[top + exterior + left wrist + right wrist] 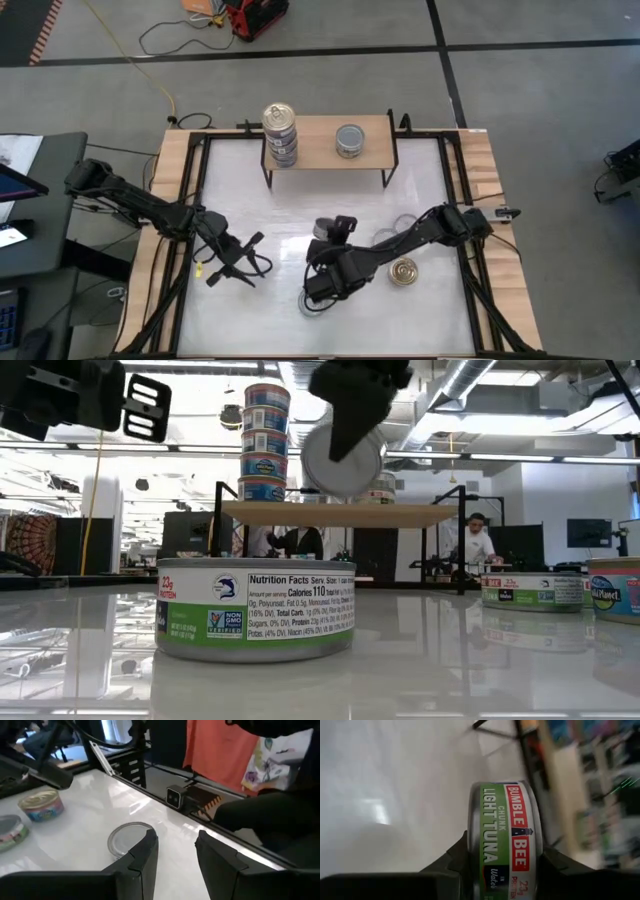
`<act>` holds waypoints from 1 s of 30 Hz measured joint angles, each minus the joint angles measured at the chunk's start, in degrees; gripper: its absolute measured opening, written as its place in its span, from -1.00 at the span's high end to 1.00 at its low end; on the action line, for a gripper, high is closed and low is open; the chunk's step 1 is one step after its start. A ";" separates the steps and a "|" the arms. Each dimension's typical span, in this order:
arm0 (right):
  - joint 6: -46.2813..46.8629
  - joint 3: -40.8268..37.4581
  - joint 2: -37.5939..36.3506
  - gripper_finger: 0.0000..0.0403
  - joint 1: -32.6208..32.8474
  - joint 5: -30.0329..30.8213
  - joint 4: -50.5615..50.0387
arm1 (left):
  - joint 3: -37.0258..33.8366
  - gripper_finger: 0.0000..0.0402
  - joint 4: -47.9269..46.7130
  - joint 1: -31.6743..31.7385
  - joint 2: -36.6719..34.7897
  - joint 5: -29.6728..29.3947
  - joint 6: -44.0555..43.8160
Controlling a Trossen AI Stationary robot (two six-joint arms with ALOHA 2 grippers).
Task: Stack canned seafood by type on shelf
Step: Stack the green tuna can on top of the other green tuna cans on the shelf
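The light-wood shelf (330,140) stands at the table's far edge. On it are a stack of several tins (280,134) at its left end and one silver-topped tin (350,140). In the low view the stack (265,440) rises above the shelf board (330,512). My right gripper (325,235) is shut on a green-labelled tuna tin (505,840) above mid-table. My left gripper (172,852) is open and empty at the table's left (238,264). It is high up and still some way from a silver-topped tin (130,837) that stands on its base on the table. My right gripper pinches the tin between its two fingers (452,862), one on each flat end (474,845); the labelled side wall faces the wrist camera. In the low view the fingers come from above, slanting. The tin (345,460) hangs on edge, lifted clear of the table.
A green-labelled tin (255,610) stands near the table's front (312,300). A gold-topped tin (405,270) and another tin, half hidden by the right arm (405,222), stand at the right. Black rails frame the white tabletop (250,320).
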 joint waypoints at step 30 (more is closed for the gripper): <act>-20.45 -0.66 -9.47 0.23 2.48 26.15 -8.91 | -0.06 0.36 5.62 6.93 -0.02 -19.64 -0.68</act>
